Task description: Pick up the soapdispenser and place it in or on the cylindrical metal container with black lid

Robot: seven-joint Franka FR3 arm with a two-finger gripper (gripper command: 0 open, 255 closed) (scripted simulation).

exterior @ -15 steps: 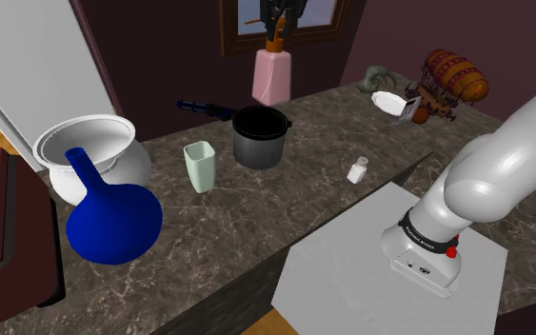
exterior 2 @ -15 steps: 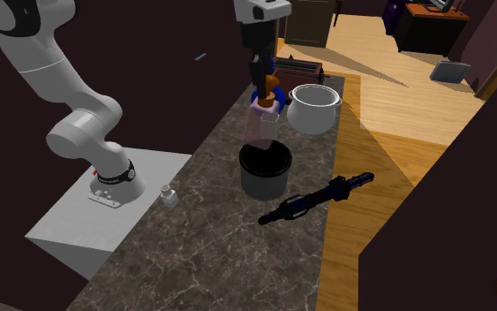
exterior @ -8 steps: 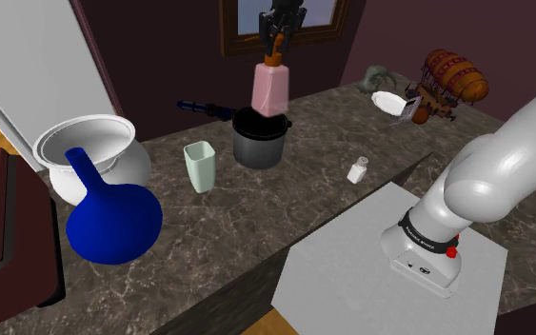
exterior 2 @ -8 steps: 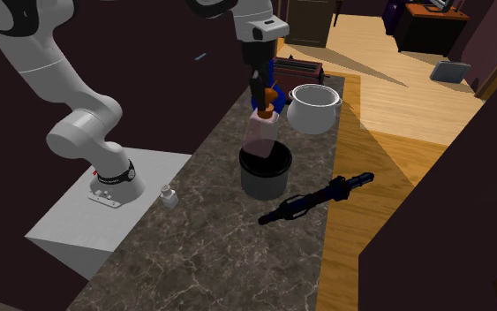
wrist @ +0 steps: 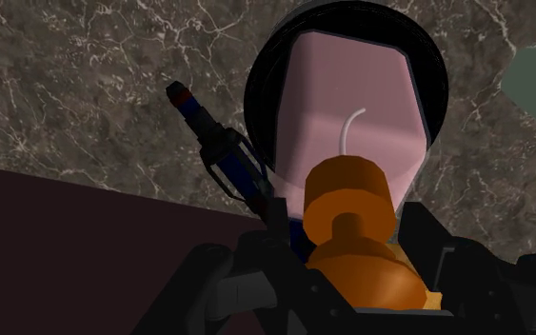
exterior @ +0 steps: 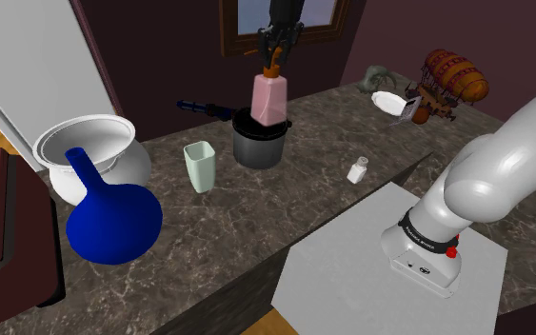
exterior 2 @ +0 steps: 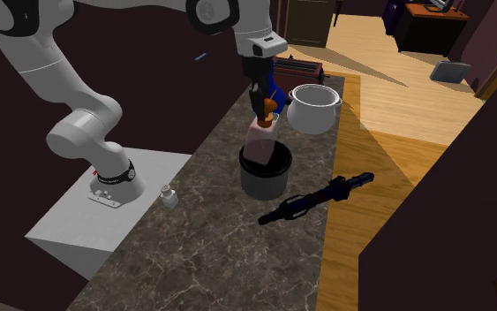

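Hand (exterior: 274,49) (exterior 2: 265,102) (wrist: 356,262) closed on the soap dispenser (exterior: 268,99) (exterior 2: 259,141) (wrist: 351,114), fingers clamped either side of its orange pump (wrist: 349,195). Dispenser has a pink body, hangs upright straight below the hand. Its base is over the top of the dark cylindrical container (exterior: 259,148) (exterior 2: 267,183) (wrist: 256,95), black lid on it. Can't tell if the base touches the container's lid. In the wrist view the container's black lid shows round the pink body's far end and sides only.

Container stands on the dark marbled bench (exterior: 256,219) (exterior 2: 211,247) (wrist: 85,86), directly under the hand.

Dark blue-and-black rod-shaped tool (exterior: 204,106) (exterior 2: 317,199) (wrist: 218,147) lies flat on the bench near the container, below the hand and on the side away from the stand.

Pale green cup (exterior: 200,166) upright, below the hand and to the shoulder view's left of it, near the container but apart. Small white shaker (exterior: 357,171) (exterior 2: 169,196) on the bench between the hand and the stand, well apart from the container. Blue vase (exterior: 111,221) and white pot (exterior: 89,152) (exterior 2: 314,106) well off from the hand at the shoulder view's left.
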